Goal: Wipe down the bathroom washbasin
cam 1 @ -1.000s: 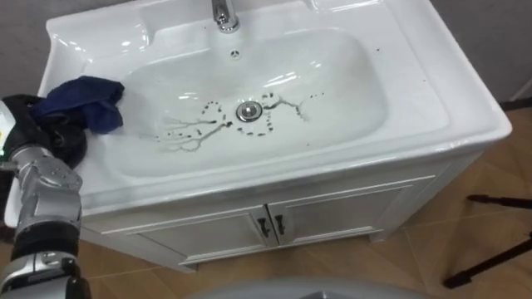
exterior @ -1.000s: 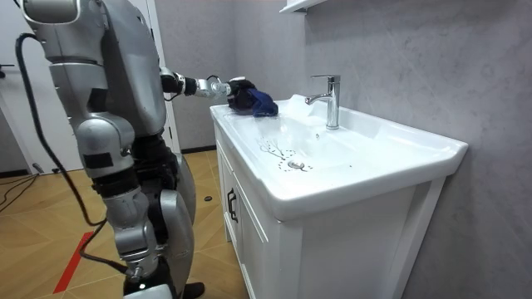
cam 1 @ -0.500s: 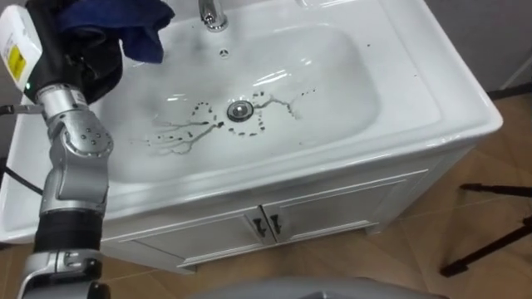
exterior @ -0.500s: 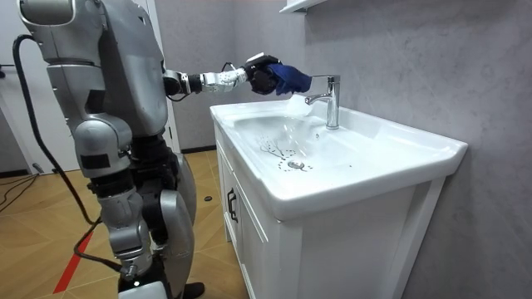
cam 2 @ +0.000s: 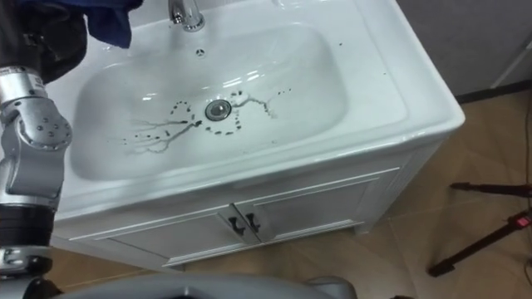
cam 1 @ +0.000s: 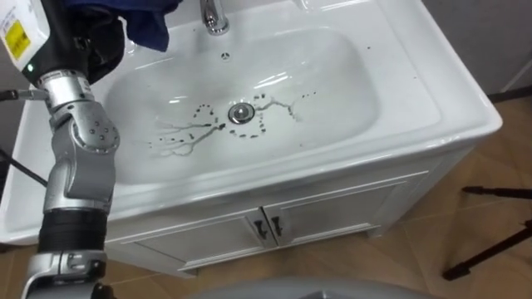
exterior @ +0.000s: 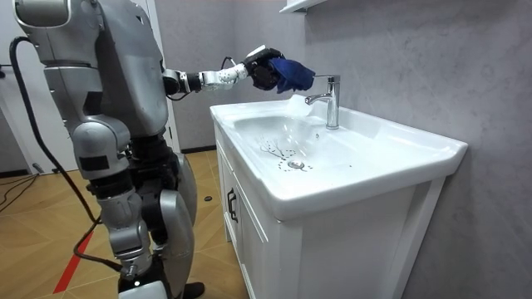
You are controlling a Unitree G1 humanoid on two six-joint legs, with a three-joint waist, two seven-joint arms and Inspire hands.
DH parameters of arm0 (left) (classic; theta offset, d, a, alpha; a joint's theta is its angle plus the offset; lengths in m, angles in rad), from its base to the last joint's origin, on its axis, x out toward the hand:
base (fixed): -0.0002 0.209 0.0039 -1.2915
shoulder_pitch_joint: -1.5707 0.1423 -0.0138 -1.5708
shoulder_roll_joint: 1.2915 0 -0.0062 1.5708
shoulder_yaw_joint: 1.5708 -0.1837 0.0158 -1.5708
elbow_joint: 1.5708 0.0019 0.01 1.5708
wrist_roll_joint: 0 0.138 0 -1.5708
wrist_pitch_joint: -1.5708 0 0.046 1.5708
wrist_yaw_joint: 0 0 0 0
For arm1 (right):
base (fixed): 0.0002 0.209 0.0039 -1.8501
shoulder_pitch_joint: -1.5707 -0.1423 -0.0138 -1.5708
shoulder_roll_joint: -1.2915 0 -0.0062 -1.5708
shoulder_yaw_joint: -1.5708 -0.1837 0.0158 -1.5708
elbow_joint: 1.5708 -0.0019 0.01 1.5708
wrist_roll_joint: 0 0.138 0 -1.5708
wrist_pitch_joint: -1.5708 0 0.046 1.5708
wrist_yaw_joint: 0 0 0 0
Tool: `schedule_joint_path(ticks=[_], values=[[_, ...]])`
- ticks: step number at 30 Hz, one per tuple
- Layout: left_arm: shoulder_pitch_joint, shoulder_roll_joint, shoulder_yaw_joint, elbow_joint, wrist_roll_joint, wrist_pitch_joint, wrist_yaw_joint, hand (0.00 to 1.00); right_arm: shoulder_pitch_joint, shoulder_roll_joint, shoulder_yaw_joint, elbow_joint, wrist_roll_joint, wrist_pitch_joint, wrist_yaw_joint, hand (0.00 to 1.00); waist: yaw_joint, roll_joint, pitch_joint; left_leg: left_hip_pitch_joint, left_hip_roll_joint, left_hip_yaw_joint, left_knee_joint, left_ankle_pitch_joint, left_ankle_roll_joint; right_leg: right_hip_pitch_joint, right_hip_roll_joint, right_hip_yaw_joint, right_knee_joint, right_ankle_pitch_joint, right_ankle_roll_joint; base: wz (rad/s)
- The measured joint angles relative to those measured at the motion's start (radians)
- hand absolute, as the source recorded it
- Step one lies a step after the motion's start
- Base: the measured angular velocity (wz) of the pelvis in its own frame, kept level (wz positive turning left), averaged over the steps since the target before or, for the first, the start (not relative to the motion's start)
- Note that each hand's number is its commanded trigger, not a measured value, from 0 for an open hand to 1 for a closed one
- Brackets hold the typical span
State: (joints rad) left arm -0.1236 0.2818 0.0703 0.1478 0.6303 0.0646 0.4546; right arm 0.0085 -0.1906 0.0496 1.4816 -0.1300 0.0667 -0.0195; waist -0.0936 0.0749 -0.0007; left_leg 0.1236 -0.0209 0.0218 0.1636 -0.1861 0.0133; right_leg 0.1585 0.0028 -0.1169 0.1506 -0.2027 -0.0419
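left robot hand (exterior: 263,70) | grips blue cloth (exterior: 293,75) | above basin (exterior: 391,149)

— What has your left hand (exterior: 264,71) done this past second?
— You've raised it, blue cloth (exterior: 291,75) clutched in it, from low and well away from the tap (exterior: 330,100) to about the height of the tap's top, near its spout.

White cabinet doors (cam 1: 316,218) face a wooden floor (cam 1: 499,220) with tripod legs (cam 1: 486,257).
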Motion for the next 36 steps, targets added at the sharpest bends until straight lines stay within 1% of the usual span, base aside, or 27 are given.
schedule_joint_path(ticks=[2, 3, 4, 5, 9, 11, 12, 14, 17, 20, 27, 29, 34, 36], values=[[0.023, 0.000, -0.021, 0.019, 0.014, 0.004, -0.033, 1.00, 0.001, 0.001, 0.001, -0.002, -0.013, 0.000, 0.001, 0.00, -0.008, -0.003, 0.0068, 0.003, 0.000, -0.003, 0.000, 0.000, 0.000, 0.000, -0.003, 0.001, -0.001, 0.000, 0.000, 0.00], [0.025, 0.000, -0.027, 0.025, 0.020, 0.007, -0.041, 1.00, 0.001, 0.001, 0.003, -0.003, -0.018, 0.001, 0.001, 0.00, -0.007, -0.003, 0.0086, 0.002, 0.000, -0.004, 0.000, 0.000, 0.000, -0.001, -0.004, 0.001, -0.001, 0.000, 0.000, 0.05], [0.031, 0.000, -0.037, 0.040, 0.040, 0.013, -0.057, 1.00, 0.001, 0.001, 0.005, -0.005, -0.026, 0.006, 0.002, 0.00, -0.008, -0.005, 0.0124, 0.002, 0.000, -0.003, 0.000, 0.000, 0.000, -0.002, -0.003, 0.002, -0.002, 0.000, 0.000, 0.00], [0.038, -0.001, -0.040, 0.057, 0.045, 0.016, -0.071, 1.00, 0.001, 0.001, 0.006, -0.005, -0.029, 0.014, 0.005, 0.00, -0.008, -0.005, 0.0142, 0.001, 0.000, -0.004, 0.000, 0.000, 0.000, -0.003, -0.003, 0.004, -0.002, 0.000, 0.000, 0.00], [0.038, -0.001, -0.041, 0.116, 0.061, 0.031, -0.088, 1.00, 0.005, 0.000, 0.007, -0.005, -0.028, 0.028, 0.026, 0.00, -0.009, -0.003, 0.0132, -0.009, 0.002, 0.002, 0.000, 0.000, 0.000, -0.018, -0.002, 0.008, 0.002, 0.001, -0.001, -0.03], [0.038, -0.001, -0.043, 0.150, 0.062, 0.050, -0.118, 1.00, 0.010, 0.001, 0.008, -0.005, -0.028, 0.044, 0.031, 0.00, -0.013, -0.004, 0.0126, -0.009, 0.002, 0.004, 0.000, 0.000, 0.000, -0.017, -0.002, 0.007, 0.002, 0.001, -0.001, 0.00], [0.038, -0.001, -0.047, 0.156, 0.063, 0.058, -0.122, 1.00, 0.011, 0.001, 0.010, -0.005, -0.028, 0.045, 0.030, 0.00, -0.013, -0.004, 0.0126, -0.009, 0.002, 0.004, 0.000, 0.000, 0.000, -0.017, -0.002, 0.007, 0.001, 0.001, -0.001, 0.00], [0.038, -0.001, -0.086, 0.179, 0.084, 0.081, -0.139, 1.00, 0.013, 0.002, 0.035, -0.003, -0.029, 0.051, 0.029, 0.00, -0.015, -0.005, 0.0122, -0.009, 0.002, 0.002, 0.000, 0.000, 0.000, -0.016, -0.003, 0.004, 0.001, 0.001, -0.001, 0.00], [0.038, -0.001, -0.131, 0.197, 0.111, 0.087, -0.177, 1.00, 0.011, 0.003, 0.047, -0.003, -0.029, 0.058, 0.029, 0.00, -0.015, -0.008, 0.0115, -0.009, 0.002, 0.003, 0.000, 0.000, 0.000, -0.016, -0.003, 0.004, 0.000, 0.001, -0.001, 0.00], [0.038, -0.003, -0.154, 0.220, 0.127, 0.087, -0.195, 1.00, 0.012, 0.003, 0.047, -0.003, -0.028, 0.058, 0.021, 0.00, -0.017, -0.012, 0.0099, -0.008, 0.002, 0.002, 0.000, 0.000, 0.000, -0.016, -0.003, 0.005, 0.000, 0.001, -0.001, 0.00], [0.038, -0.004, -0.154, 0.232, 0.128, 0.088, -0.203, 1.00, 0.019, 0.004, 0.048, -0.002, -0.028, 0.067, 0.008, 0.00, -0.022, -0.015, 0.0098, -0.008, 0.002, 0.002, 0.000, 0.000, 0.000, -0.016, -0.002, 0.006, 0.001, 0.001, -0.002, 0.00], [0.038, -0.004, -0.154, 0.248, 0.129, 0.089, -0.203, 1.00, 0.019, 0.004, 0.048, -0.001, -0.029, 0.067, 0.004, 0.00, -0.022, -0.013, 0.0084, -0.007, 0.003, 0.002, 0.001, 0.000, 0.000, -0.016, -0.002, 0.007, 0.001, 0.001, -0.002, 0.00], [0.042, -0.005, -0.154, 0.279, 0.131, 0.097, -0.204, 1.00, 0.018, 0.006, 0.046, -0.002, -0.028, 0.067, -0.014, 0.00, -0.034, -0.012, 0.0081, -0.007, 0.003, 0.003, 0.000, 0.000, 0.000, -0.015, -0.001, 0.006, 0.001, 0.001, -0.002, 0.00], [0.046, -0.005, -0.152, 0.291, 0.165, 0.097, -0.203, 1.00, 0.019, 0.006, 0.045, -0.006, -0.029, 0.067, -0.013, 0.00, -0.034, -0.013, 0.0087, -0.005, 0.004, 0.003, 0.000, 0.000, 0.000, -0.014, -0.001, 0.010, 0.001, 0.002, -0.002, -0.05]])
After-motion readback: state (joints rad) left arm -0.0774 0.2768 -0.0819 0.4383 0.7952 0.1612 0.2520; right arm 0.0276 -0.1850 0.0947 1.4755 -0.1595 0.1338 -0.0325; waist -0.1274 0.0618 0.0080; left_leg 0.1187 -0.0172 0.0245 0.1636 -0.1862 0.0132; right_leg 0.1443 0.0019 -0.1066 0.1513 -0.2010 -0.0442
